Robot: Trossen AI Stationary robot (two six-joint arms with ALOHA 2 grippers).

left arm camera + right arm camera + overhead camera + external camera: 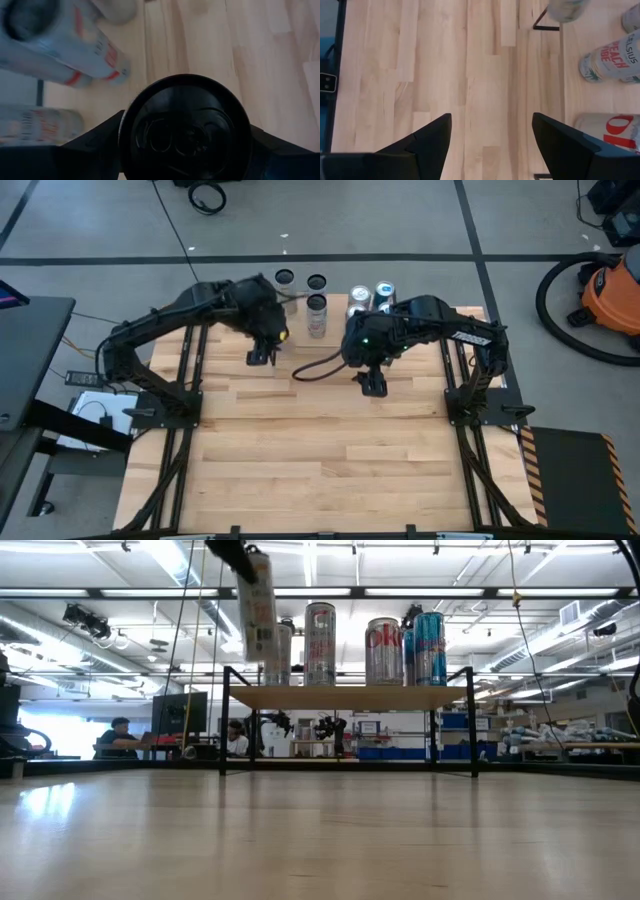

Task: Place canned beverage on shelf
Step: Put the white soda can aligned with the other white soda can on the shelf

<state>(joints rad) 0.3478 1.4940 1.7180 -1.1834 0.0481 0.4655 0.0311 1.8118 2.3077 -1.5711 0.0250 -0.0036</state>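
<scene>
A slim pale canned beverage (257, 605) hangs tilted high above the table, with my left gripper (262, 350) shut on it. Its dark top (185, 130) fills the left wrist view. To its right stands the shelf (350, 697), a wooden plank on thin black legs. Several cans stand on it, among them a silver one (320, 643) and a blue one (430, 648). My right gripper (373, 385) hovers open over the table's middle, with nothing between its fingers (427, 140). My left gripper pinches the can near its top end, one finger (95, 147) on each side of the wall just below the rim (127, 125). The fingers come from above, slanting down. The can hangs below them, tilted, its bottom (262, 655) clear of table and shelf.
A dark cable (315, 368) loops out from my right arm's wrist, above the table. The table's near half (330, 470) is bare wood. An orange vacuum (612, 290) stands on the floor at the right. People sit at desks (120, 735) in the room beyond.
</scene>
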